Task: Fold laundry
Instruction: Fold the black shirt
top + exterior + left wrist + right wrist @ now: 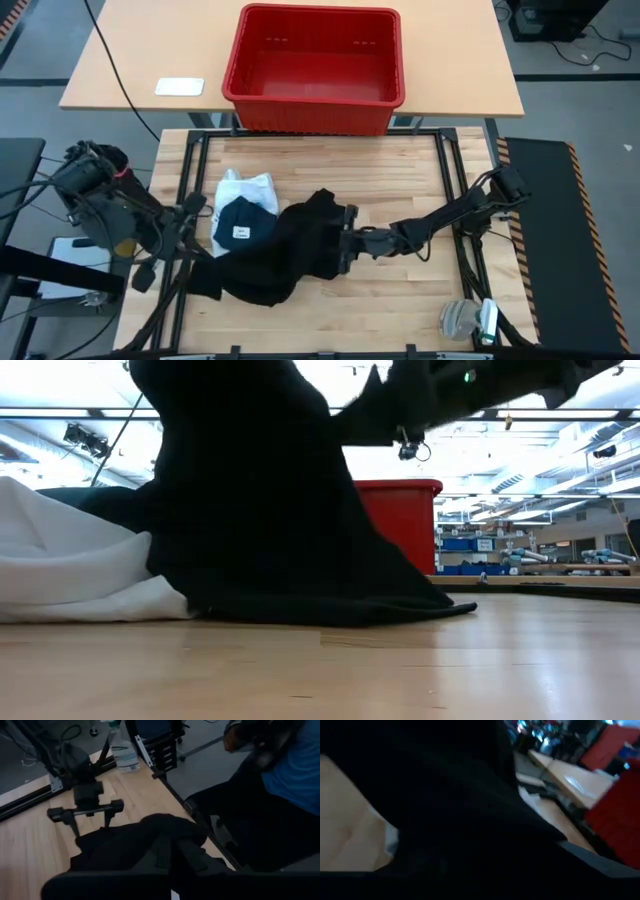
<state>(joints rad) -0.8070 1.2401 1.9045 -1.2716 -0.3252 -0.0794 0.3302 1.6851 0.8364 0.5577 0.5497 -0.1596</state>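
Large black cloth garment [280,255] bunched mid-table, one gripper at each end.

Left gripper [196,262] is clamped on its near-left end; right gripper [347,240] is at the right side — grip cannot be told. Beyond lie a white shirt [250,188] and red plastic crate [315,70].

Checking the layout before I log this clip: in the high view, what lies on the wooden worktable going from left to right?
Left tool at the table's left edge → white shirt → large black garment → right tool at the garment's right edge → grey object near the right front corner.
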